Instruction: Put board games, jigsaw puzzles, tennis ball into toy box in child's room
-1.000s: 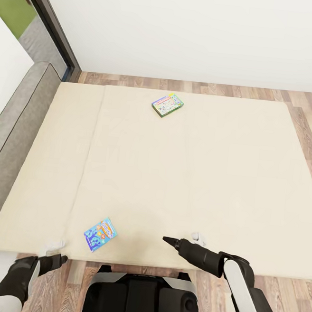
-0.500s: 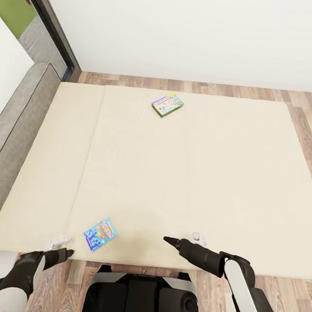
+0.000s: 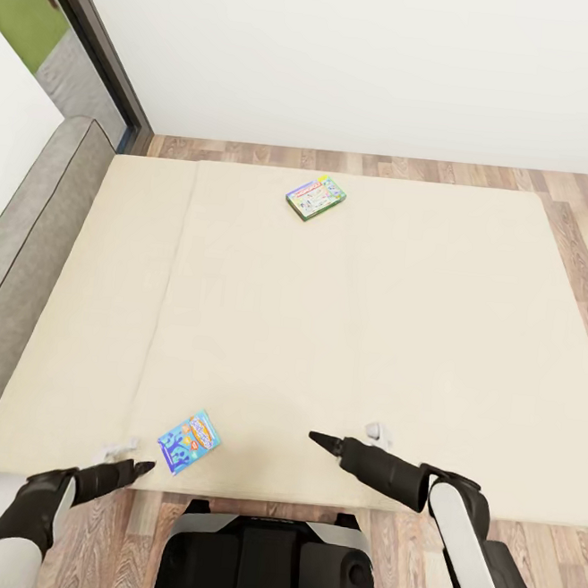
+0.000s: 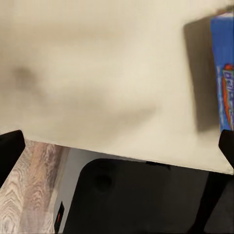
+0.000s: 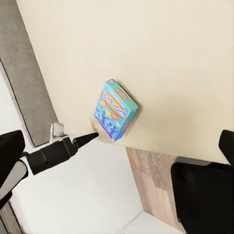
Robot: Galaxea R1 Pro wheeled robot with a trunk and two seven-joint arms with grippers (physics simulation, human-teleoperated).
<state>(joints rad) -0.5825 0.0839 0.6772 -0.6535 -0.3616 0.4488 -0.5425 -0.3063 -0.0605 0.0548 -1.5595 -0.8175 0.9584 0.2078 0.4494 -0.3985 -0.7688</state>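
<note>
Wide cream bed [image 3: 344,335] across the head view, grey headboard [image 3: 19,258] at robot's left. Blue board game [image 3: 189,441] lay flat nr the near edge; white-green-yellow board game [image 3: 316,196] far side, well apart. Left gripper [image 3: 138,468] just beside the blue box, empty, opening can't be judged. Right gripper [image 3: 316,438] near, also empty, spread unclear. Prob light, stiff, slick lid; best pinched across an edge at the mattress lip.

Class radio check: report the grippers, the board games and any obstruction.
Left gripper open, beside blue board game. Right gripper over bed, empty. Second board game far side. Nothing in the way.
</note>
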